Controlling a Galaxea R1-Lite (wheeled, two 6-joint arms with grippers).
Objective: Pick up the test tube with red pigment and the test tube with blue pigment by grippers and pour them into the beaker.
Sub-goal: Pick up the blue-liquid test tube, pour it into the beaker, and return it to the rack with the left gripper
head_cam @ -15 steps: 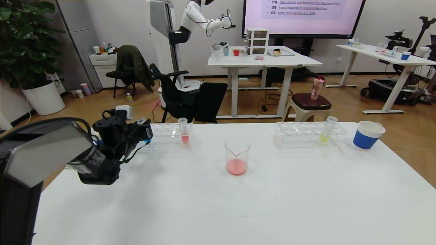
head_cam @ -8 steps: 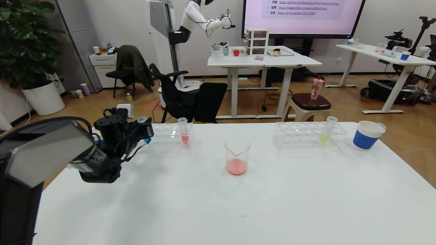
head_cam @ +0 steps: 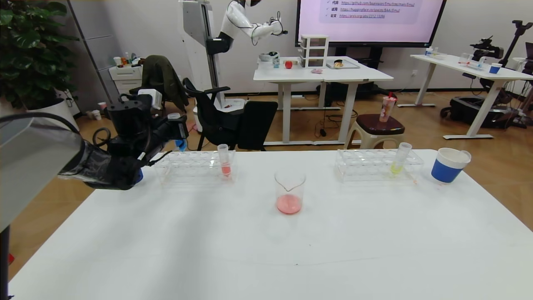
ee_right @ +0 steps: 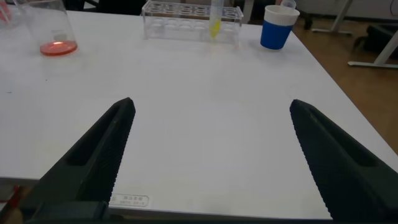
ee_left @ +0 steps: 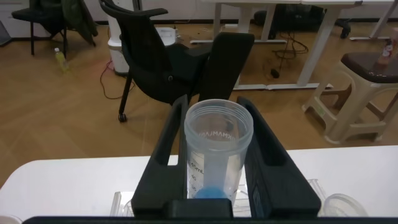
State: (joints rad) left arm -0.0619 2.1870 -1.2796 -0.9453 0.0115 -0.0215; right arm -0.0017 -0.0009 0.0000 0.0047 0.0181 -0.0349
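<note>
Left pincer [head_cam: 177, 132] gripped the test tube with blue pigment [ee_left: 217, 152] upright above the left rack [head_cam: 195, 166]. Advisable: carry level to the beaker [head_cam: 290, 192], tilt slowly over its spout. Right pincer [ee_right: 211, 155] hung open.

Wood floor [head_cam: 416, 125], white desks [head_cam: 320, 75], black chair [head_cam: 233, 121].

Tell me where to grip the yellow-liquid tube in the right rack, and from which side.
Grip the yellow-liquid tube just below its collar, where it clears the rack. Probably come from the near side with the right end effector, matching its lean.
</note>
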